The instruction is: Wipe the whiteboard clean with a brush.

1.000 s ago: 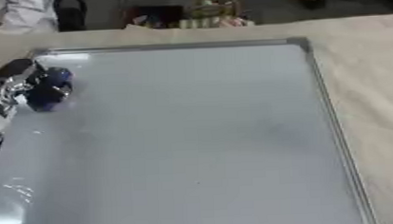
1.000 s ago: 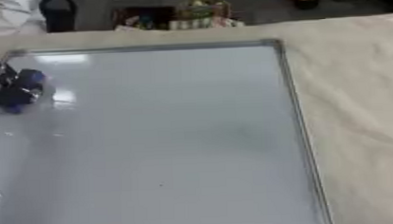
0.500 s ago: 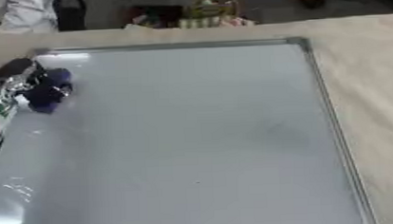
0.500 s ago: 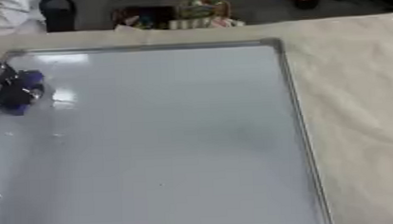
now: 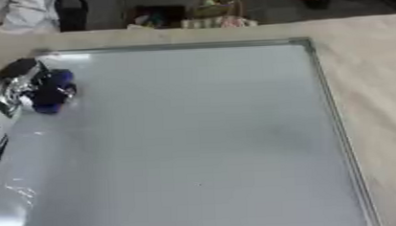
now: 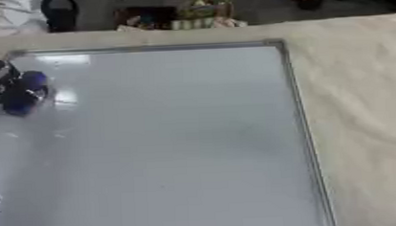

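the whiteboard [image 5: 194, 144] lies flat and fills most of the frame, its metal edge running down the right side against a beige cloth-covered table [image 5: 377, 102]. in the upper left of the frame the robot's left hand [image 5: 16, 89] comes in from the left edge, its fingers curled round a small dark blue brush [image 5: 51, 92] that sits on the board's surface near the top left corner. the right hand shows in neither view.

the board looks nearly clean; only a faint greyish smudge [image 5: 273, 133] shows right of the middle, and a tiny dark speck lower down near the centre. judged from this, most of the wiping is done or the marks were light, and the smudge is well apart from where the brush rests now.

the brush looks small and light, probably a stiff body with a soft felt face, so it should glide easily on the glossy, slippery board. the sensible hold is across its upper body with the wiping face kept flat downward. tilting it would lift part of the face off. the board itself is rigid but could slide on the cloth if pushed sideways.
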Robot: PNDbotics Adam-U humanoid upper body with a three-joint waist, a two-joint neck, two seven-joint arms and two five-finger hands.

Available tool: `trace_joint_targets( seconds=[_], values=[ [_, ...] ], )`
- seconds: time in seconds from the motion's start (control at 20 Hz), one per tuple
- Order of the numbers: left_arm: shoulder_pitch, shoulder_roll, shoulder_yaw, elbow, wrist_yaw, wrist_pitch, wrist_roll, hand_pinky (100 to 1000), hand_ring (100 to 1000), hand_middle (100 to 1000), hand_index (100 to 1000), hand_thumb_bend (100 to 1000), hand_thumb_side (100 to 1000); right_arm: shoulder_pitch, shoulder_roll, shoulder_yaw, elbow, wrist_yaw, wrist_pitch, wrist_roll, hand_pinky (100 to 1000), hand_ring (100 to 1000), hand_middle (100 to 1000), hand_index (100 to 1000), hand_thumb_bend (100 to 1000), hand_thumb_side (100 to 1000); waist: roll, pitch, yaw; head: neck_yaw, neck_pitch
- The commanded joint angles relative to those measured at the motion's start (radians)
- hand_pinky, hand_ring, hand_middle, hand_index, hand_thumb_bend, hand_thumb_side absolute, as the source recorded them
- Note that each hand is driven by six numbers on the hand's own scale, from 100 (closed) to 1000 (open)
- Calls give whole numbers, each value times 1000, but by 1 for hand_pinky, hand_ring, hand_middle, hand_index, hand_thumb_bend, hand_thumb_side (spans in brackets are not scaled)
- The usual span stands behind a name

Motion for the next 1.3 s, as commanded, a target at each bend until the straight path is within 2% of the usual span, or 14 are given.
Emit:
trace_joint_targets(
  seconds=[0.05,0.25,0.3,0.35,0.65,0.95,1.05,1.2,1.3],
  values=[
    [-3,-18,-8,17,-7,-3,1,510,521,320,343,133,355,-7,-18,-16,-14,-5,-1,-2,788,802,730,804,100,1000,-3,-16,-6,5,-15],
    [-7,-24,-13,25,-25,-6,-7,517,528,333,302,112,352,-9,-18,-16,-14,-7,-4,-4,788,801,730,804,100,1000,-3,-13,-8,7,-15],
    [-8,-25,-14,27,-32,-8,-12,526,537,345,312,166,370,-9,-19,-16,-14,-7,-5,-3,788,801,730,805,100,1000,-2,-12,-9,9,-16],
    [-9,-26,-15,28,-40,-11,-18,530,542,352,321,172,371,-10,-19,-16,-14,-8,-6,-3,787,801,730,807,100,1000,-2,-11,-10,10,-17],
    [-13,-32,-13,34,-78,-25,-38,533,543,352,407,119,356,-13,-19,-16,-14,-14,-11,-3,788,801,728,807,100,1000,0,-6,-13,12,-20],
    [-14,-37,-20,14,-46,-41,-57,523,532,341,454,101,358,-13,-17,-17,-14,-18,-10,0,789,800,726,807,100,1000,1,-6,-14,11,-21],
    [-13,-36,-28,-1,-33,-45,-64,524,531,340,452,120,368,-12,-17,-17,-14,-18,-10,0,789,800,726,807,100,1000,1,-8,-14,10,-19],
    [-14,-36,-44,-19,-33,-51,-79,532,532,339,447,217,421,-13,-16,-17,-14,-18,-10,0,790,800,725,809,100,1000,2,-10,-13,9,-18],
    [-16,-39,-54,-26,-47,-59,-90,538,535,339,435,247,448,-13,-15,-18,-14,-18,-9,0,790,800,724,809,100,1000,3,-11,-14,11,-20]
  ],
)
